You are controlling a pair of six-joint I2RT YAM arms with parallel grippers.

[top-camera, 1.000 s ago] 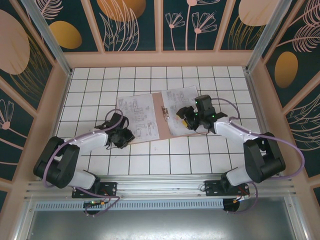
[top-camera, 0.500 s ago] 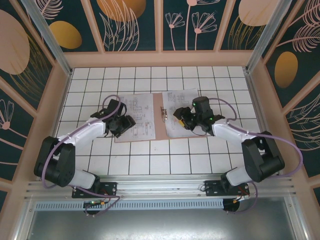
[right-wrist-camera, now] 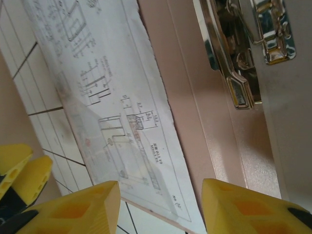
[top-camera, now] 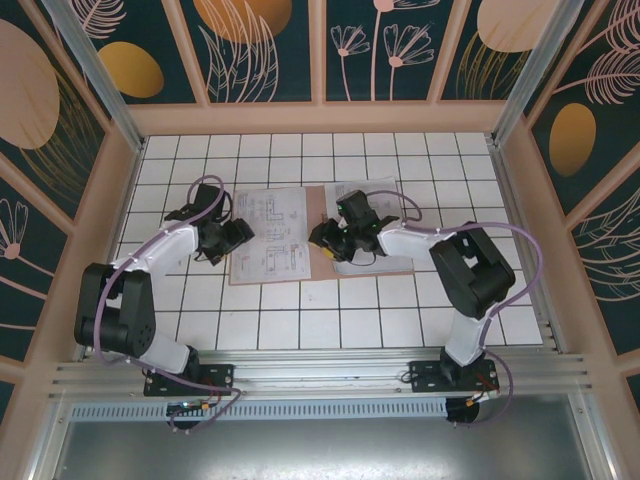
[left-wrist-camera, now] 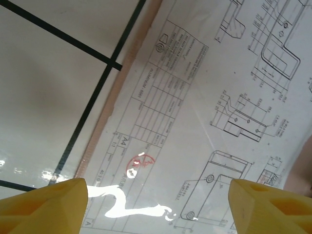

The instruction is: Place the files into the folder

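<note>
files (top-camera: pixel 268 235) on folder (top-camera: pixel 318 205) | L tool (left-wrist-camera: pixel 156 200) at edge, released | R tool (right-wrist-camera: pixel 161 204) midfold, released

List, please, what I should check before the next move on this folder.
1. The left gripper open: ok, its jaws stand apart above the printed sheet, near its edge.
2. The right gripper open: ok, it holds nothing.
3. The printed sheet flat on the left half of the folder: ok.
4. The folder shut: not ok, it lies open.
5. The metal clip clamped on a sheet: cannot tell.
</note>
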